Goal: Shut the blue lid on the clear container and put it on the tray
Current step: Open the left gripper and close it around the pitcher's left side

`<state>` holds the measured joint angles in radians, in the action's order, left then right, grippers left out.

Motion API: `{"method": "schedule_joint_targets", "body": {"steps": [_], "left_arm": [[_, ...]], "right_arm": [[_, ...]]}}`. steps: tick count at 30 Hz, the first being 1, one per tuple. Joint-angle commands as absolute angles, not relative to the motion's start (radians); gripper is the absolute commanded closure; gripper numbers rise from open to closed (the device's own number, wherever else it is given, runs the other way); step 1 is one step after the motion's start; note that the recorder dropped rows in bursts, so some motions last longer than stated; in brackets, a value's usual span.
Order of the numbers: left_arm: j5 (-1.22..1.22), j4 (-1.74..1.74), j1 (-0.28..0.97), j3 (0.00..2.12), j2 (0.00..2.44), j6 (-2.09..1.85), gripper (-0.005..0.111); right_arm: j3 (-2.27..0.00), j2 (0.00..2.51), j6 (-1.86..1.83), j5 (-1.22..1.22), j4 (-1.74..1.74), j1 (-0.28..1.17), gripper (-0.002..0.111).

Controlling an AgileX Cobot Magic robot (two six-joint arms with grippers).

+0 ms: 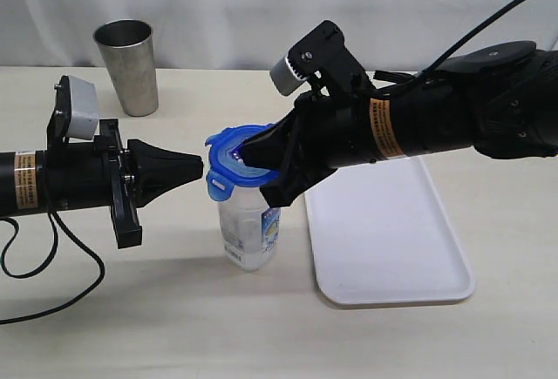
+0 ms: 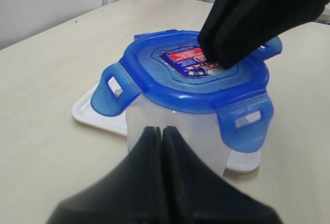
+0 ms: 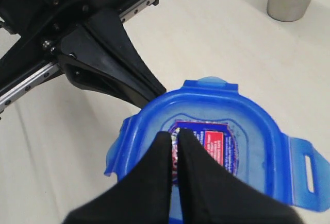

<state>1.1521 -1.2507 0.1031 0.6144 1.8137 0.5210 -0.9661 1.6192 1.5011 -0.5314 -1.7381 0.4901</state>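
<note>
Blue round plastic lid (image 1: 222, 154) sits atop the tall clear plastic canister (image 1: 248, 233).
We see both grippers' jaws closed, empty: the right gripper (image 1: 246, 154) presses the lid's centre, the left gripper (image 1: 199, 167) points at its rim. The canister stands just beside the flat white rectangular tray (image 1: 392, 257).

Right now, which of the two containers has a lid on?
The clear container, capped by the blue lid; the steel cup stands open.
</note>
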Motion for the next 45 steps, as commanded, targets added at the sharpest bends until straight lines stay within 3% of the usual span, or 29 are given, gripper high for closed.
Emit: {"method": "schedule_joint_targets", "body": {"steps": [1,14,23,35,39,41,45], "left_arm": [[1.164,-1.248,0.106,0.621,1.806,0.528,0.107],[1.188,-1.244,0.102,0.621,1.806,0.516,0.107],[1.221,-1.211,0.017,0.536,1.767,0.441,0.107],[1.194,-1.236,0.036,0.508,1.814,0.362,0.106],[1.221,-1.185,0.036,0.512,1.905,0.267,0.087],[1.221,-1.18,0.036,0.515,1.941,0.207,0.068],[1.221,-1.069,0.057,0.515,1.993,0.165,0.016]], "right_arm": [[-0.964,1.651,1.495,-0.524,-1.744,0.491,0.103],[-0.964,1.649,1.495,-0.526,-1.744,0.491,0.103],[-0.964,1.649,1.495,-0.526,-1.744,0.491,0.103],[-0.964,1.649,1.495,-0.526,-1.744,0.491,0.103],[-0.964,1.649,1.495,-0.526,-1.744,0.491,0.103],[-0.964,1.649,1.495,-0.526,-1.744,0.491,0.103],[-0.964,1.649,1.495,-0.526,-1.744,0.491,0.103]]}}
